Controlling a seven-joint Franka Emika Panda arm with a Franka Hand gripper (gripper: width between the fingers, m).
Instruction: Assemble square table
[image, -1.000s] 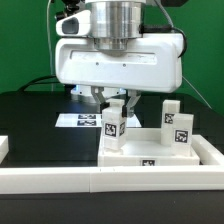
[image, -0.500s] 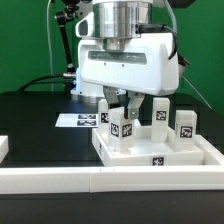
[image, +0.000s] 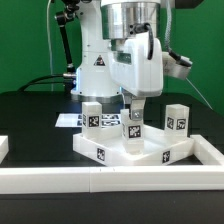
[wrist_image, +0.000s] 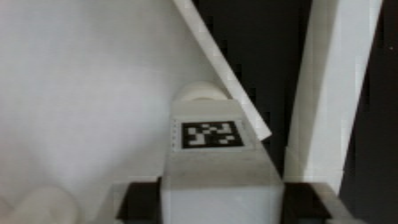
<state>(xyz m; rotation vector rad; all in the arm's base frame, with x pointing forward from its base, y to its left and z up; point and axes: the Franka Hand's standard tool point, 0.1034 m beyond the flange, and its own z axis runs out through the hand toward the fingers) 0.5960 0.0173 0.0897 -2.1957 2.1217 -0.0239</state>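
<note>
Pinching blocky white tagged leg (image: 133, 125) | gripper (image: 133, 112) | square rimmed tabletop (image: 128, 152) | matte plastic

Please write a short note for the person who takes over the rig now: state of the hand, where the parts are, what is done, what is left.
Hand: closed on the middle leg, which stands upright on the tabletop.
Tabletop: on the black table, next to the white wall, turned at an angle.
Other legs: one at the exterior view's left, one at its right, both upright on the tabletop.
Done: three legs in place. A fourth is not visible.
Left: finish this leg, release.
</note>
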